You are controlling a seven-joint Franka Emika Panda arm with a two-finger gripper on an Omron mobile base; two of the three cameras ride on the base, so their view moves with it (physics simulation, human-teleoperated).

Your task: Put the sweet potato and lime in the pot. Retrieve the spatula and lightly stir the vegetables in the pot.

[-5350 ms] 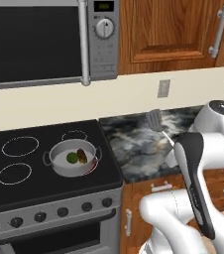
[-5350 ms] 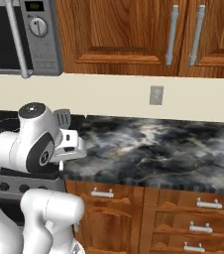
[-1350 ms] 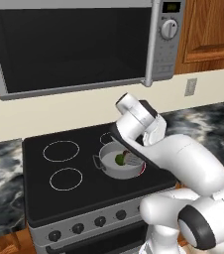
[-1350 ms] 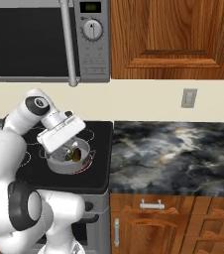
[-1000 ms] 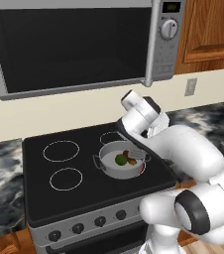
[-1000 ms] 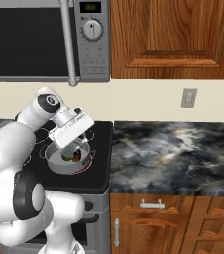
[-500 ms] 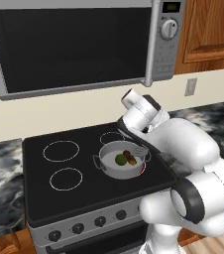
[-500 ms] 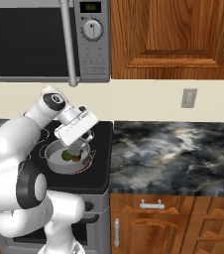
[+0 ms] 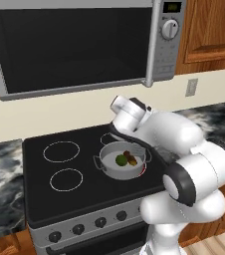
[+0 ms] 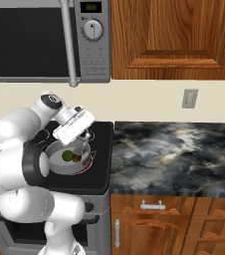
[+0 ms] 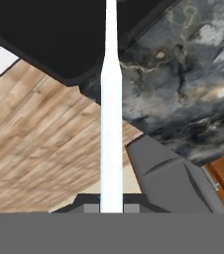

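Note:
The silver pot (image 9: 107,170) (image 10: 57,170) stands on the front right burner of the stove. Inside it lie the green lime (image 9: 120,159) (image 10: 66,156) and, right beside it, the brown-orange sweet potato (image 9: 131,158) (image 10: 76,159). My gripper (image 10: 86,135) (image 11: 111,207) hangs over the pot's right side, shut on the spatula (image 10: 83,146). Its white handle (image 11: 111,124) runs straight out from between my fingertips, and its lower end reaches down into the pot near the vegetables. In the left base view my own arm hides most of the spatula.
The black cooktop (image 9: 40,169) has two ring burners on its left. A microwave (image 9: 74,45) hangs low above the stove. Dark marble counter (image 10: 174,154) stretches to the right, with wooden drawers (image 10: 149,219) below and a wall outlet (image 10: 188,98).
My hand with the spatula has shifted a little left and down over the pot. The lime and sweet potato have barely moved.

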